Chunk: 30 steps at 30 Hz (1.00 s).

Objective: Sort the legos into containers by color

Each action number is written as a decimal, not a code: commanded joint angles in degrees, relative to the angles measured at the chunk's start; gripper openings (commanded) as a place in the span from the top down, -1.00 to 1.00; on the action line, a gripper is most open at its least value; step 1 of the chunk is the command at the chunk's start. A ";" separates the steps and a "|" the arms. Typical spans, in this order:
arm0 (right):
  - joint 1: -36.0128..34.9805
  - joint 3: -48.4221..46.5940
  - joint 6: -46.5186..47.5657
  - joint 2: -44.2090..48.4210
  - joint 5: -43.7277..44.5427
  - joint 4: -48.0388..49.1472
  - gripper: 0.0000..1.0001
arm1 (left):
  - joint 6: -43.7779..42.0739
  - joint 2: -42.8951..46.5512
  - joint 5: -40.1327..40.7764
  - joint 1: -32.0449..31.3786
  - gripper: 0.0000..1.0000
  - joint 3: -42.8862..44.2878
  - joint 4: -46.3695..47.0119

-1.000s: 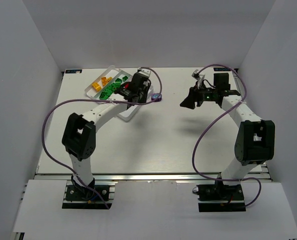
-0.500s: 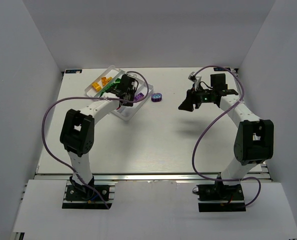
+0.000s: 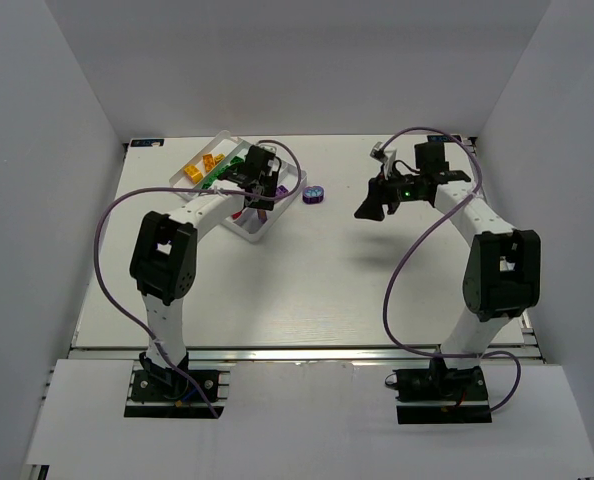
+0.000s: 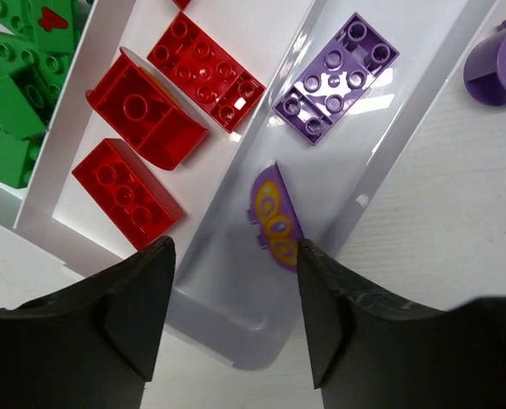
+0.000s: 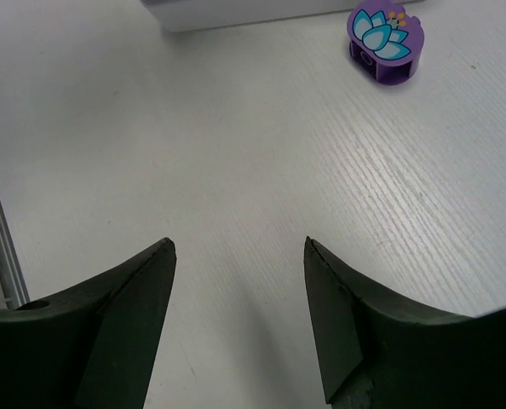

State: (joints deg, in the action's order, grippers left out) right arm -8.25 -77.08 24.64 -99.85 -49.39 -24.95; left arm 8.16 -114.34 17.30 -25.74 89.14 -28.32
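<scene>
My left gripper (image 4: 236, 243) (image 3: 261, 196) hangs open over the near end of the white tray (image 4: 244, 341) (image 3: 249, 233). A purple wedge lego with an orange pattern (image 4: 275, 220) lies loose in the compartment below, right beside the right finger. A flat purple lego (image 4: 336, 78) lies farther along that compartment. The neighbouring compartment holds several red legos (image 4: 146, 119), then come green ones (image 4: 14, 77) and yellow-orange ones (image 3: 202, 165). A round purple lego (image 3: 315, 193) (image 5: 383, 34) sits on the table right of the tray. My right gripper (image 5: 238, 243) (image 3: 369, 209) is open and empty, right of that brick.
White walls enclose the table on three sides. Purple cables loop from both arms. In the right wrist view the tray's edge (image 5: 236, 10) shows at the top.
The left gripper moved left over the tray, then opened; the purple wedge lego now lies free in the compartment. The right gripper shifted slightly left.
</scene>
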 commanded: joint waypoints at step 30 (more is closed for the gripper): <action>-11.52 -40.16 43.83 -33.64 8.25 -10.04 -0.79 | 35.51 63.07 4.58 0.42 -0.80 -42.64 1.16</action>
State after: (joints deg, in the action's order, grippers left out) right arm -18.17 -114.06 67.96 -132.49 -43.42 -33.19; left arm 36.91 -56.93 19.68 -25.61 49.58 -25.63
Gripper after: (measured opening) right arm 0.895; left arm 0.898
